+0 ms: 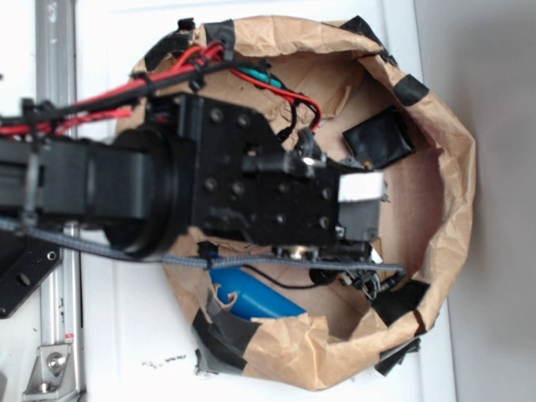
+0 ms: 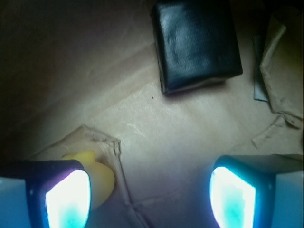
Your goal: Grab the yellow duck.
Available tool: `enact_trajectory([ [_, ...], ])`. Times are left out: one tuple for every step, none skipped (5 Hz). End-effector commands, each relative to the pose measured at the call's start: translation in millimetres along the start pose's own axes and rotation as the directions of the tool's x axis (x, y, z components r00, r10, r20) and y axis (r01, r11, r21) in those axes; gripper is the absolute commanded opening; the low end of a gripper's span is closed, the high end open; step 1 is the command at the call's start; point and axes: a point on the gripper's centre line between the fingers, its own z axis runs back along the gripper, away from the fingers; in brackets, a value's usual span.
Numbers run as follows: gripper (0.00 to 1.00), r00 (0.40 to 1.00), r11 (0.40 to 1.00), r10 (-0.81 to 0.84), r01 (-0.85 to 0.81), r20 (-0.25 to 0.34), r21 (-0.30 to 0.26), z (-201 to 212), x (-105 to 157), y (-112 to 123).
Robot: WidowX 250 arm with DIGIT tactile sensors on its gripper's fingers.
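the gripper (image 2: 151, 192) is hanging spread wide, grasping nothing, while the yellow duck (image 2: 97, 178) is peeking out beside its left-hand finger (image 2: 66, 197), not between them. closing now, it is risking nudging the duck away.

Bare brown paper floor (image 2: 161, 137) lies open between the wide-spread fingers (image 2: 232, 194); the yellow duck (image 2: 97, 178) sits half behind the left one; the black pouch (image 2: 197, 45) lies well ahead; crumpled paper walls (image 1: 452, 167) ring the space; a blue bottle (image 1: 255, 301) lies along one side.
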Motion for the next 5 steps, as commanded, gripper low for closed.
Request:
enact_trajectory([
  [1.0, 0.998, 0.998, -0.055, 0.055, 0.004, -0.038, -10, 0, -25],
  [1.0, 0.998, 0.997, -0.064, 0.064, -0.004, -0.041, -10, -1, -26],
  [1.0, 0.997, 0.997, -0.064, 0.062, -0.037, -0.051, -11, -3, -26],
  [1.0, 0.991, 0.997, -0.073, 0.075, -0.111, 0.008, -38, -13, -20],
  [1.0, 0.979, 0.986, -0.158, 0.162, -0.126, 0.025, -58, -26, -26],
])
